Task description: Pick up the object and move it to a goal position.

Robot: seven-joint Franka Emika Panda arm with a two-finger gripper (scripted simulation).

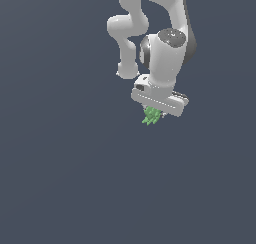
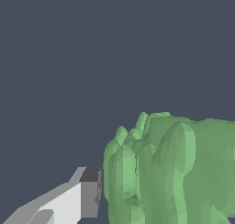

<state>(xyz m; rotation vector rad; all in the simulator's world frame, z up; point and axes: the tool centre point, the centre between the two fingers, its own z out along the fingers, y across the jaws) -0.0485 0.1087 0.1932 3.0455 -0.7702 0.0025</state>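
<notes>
The object (image 1: pixel 150 116) is a small bright green spiky cluster of pointed lobes. It sticks out just below my white gripper (image 1: pixel 153 113) in the middle of the exterior view, narrower than the gripper's body. In the wrist view the object (image 2: pixel 170 172) fills a large part of the picture. One finger (image 2: pixel 89 193) with a dark pad stands just beside it. The other finger is almost out of frame beyond the object. The gripper is open around the object. I cannot tell whether the object touches the surface.
The white arm (image 1: pixel 165 53) reaches down from the top of the exterior view. All around is a plain dark grey-blue surface (image 1: pixel 60 178). No other object or goal marker shows.
</notes>
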